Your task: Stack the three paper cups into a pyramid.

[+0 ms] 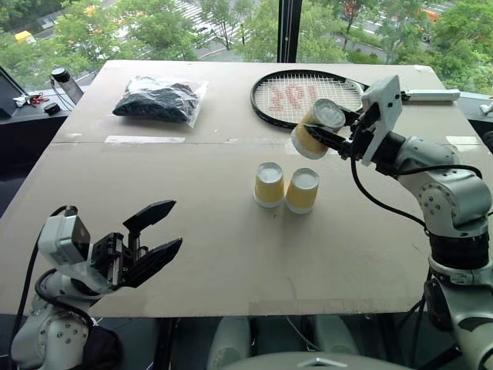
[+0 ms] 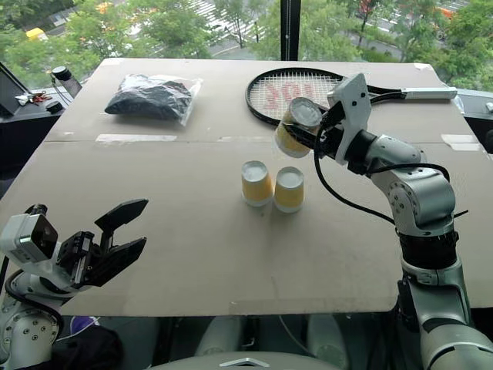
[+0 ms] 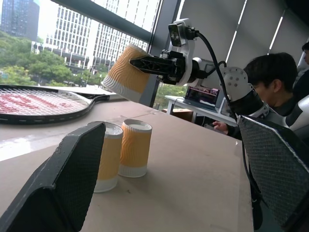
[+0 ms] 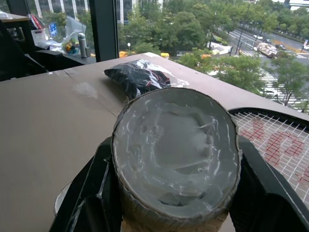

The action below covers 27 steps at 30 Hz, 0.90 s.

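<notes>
Two of the three paper cups stand upside down, touching side by side near the middle of the table (image 1: 231,254): the left cup (image 1: 269,183) and the right cup (image 1: 302,190), white bases up. The third cup (image 1: 317,128) is off the table, tilted with its base up and toward the near side and its rim pointing down, far and left, above and just far-right of the standing pair. The right gripper (image 1: 330,132) is clenched on this third cup, its black fingers pressed against the ribbed sides. Behind the lifted cup, at the far right of the table, lies a tennis racket (image 1: 289,94) with red marking on its strings, handle pointing right. At the far left sits a clear plastic bag (image 1: 160,99) holding something dark. The left gripper (image 1: 160,233) hovers at the near left edge, well apart from the cups, its jaws spread wide and holding nothing. In the left wrist view a person (image 3: 270,82) sits beyond the table.
</notes>
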{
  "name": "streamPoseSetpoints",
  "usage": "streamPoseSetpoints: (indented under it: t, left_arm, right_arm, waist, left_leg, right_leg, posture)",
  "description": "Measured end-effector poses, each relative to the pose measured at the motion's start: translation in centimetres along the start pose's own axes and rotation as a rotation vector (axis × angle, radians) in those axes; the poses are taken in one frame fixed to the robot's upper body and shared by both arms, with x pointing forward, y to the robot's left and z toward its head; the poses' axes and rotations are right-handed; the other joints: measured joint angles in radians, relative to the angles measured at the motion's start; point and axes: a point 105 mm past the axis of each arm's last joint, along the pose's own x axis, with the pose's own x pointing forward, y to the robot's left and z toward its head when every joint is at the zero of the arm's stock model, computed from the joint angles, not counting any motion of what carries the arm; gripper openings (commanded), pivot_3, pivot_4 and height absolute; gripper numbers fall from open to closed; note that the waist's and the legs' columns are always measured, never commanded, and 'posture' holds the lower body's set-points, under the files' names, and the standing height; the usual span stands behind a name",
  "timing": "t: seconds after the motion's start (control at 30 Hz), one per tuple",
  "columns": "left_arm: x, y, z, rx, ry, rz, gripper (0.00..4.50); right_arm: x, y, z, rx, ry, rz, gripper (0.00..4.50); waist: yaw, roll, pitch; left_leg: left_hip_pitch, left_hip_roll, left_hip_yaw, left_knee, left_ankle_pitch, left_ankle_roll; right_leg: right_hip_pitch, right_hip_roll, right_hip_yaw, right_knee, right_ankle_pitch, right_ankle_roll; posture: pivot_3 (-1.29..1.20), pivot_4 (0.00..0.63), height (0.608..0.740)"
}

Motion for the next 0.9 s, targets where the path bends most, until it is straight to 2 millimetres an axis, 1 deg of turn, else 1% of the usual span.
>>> streamPoseSetpoints:
  t: [0.03,0.1,0.23,0.37,0.63,0.8,0.9]
  left_arm:
    - [-0.2,0.0,0.2,0.009,-0.003,0.006,4.50]
    - [-0.5,0.0,0.5,0.023,0.000,0.012,4.50]
    - [-1.0,0.0,0.5,0.026,0.004,0.024,4.50]
    - [-1.2,-0.1,0.6,0.035,0.005,0.033,4.50]
    - [-1.4,0.0,0.7,0.041,0.011,0.040,4.50]
    - [-1.6,0.2,0.7,0.038,0.012,0.046,4.50]
    - [-1.6,0.2,0.7,0.038,0.013,0.046,4.50]
  right_arm:
    - [0.2,0.7,-0.3,-0.002,0.029,0.026,1.98]
    - [0.3,1.1,-0.7,-0.004,0.057,0.036,1.98]
    - [0.3,1.2,-1.5,-0.004,0.115,0.030,1.98]
    - [0.3,1.1,-1.9,0.011,0.137,0.021,1.98]
    - [0.7,2.1,-1.6,0.049,0.162,0.053,1.98]
    - [1.1,2.8,-0.5,0.039,0.139,0.072,1.98]
    - [1.1,2.9,-0.5,0.034,0.141,0.075,1.98]
  waist:
    - [0.000,0.000,0.000]
    - [-0.001,0.000,0.000]
    - [-0.002,0.000,0.000]
    - [-0.002,0.000,0.000]
    - [-0.003,0.000,0.000]
    - [-0.004,0.000,0.000]
    - [-0.004,0.000,0.000]
  left_leg:
    - [0.000,0.000,0.000,0.000,0.000,0.000]
    - [0.000,0.000,0.000,0.000,0.000,0.000]
    - [0.000,0.000,0.000,0.000,0.000,0.000]
    - [0.000,0.000,0.000,0.000,0.000,0.000]
    - [0.000,0.000,0.000,0.000,0.000,0.000]
    - [0.000,0.000,0.000,0.000,0.000,0.000]
    - [0.000,0.000,0.000,0.000,0.000,0.000]
  right_leg:
    - [0.000,0.000,0.000,0.000,0.000,0.000]
    - [0.000,0.000,0.000,0.000,0.000,0.000]
    - [0.000,0.000,0.000,0.000,0.000,0.000]
    - [0.000,0.000,0.000,0.000,0.000,0.000]
    - [0.000,0.000,0.000,0.000,0.000,0.000]
    - [0.000,0.000,0.000,0.000,0.000,0.000]
    - [0.000,0.000,0.000,0.000,0.000,0.000]
  posture:
    - [0.00,0.150,0.740]
    - [0.00,0.150,0.740]
    - [0.00,0.150,0.740]
    - [0.00,0.150,0.740]
    - [0.00,0.150,0.740]
    - [0.00,0.150,0.740]
    - [0.00,0.150,0.740]
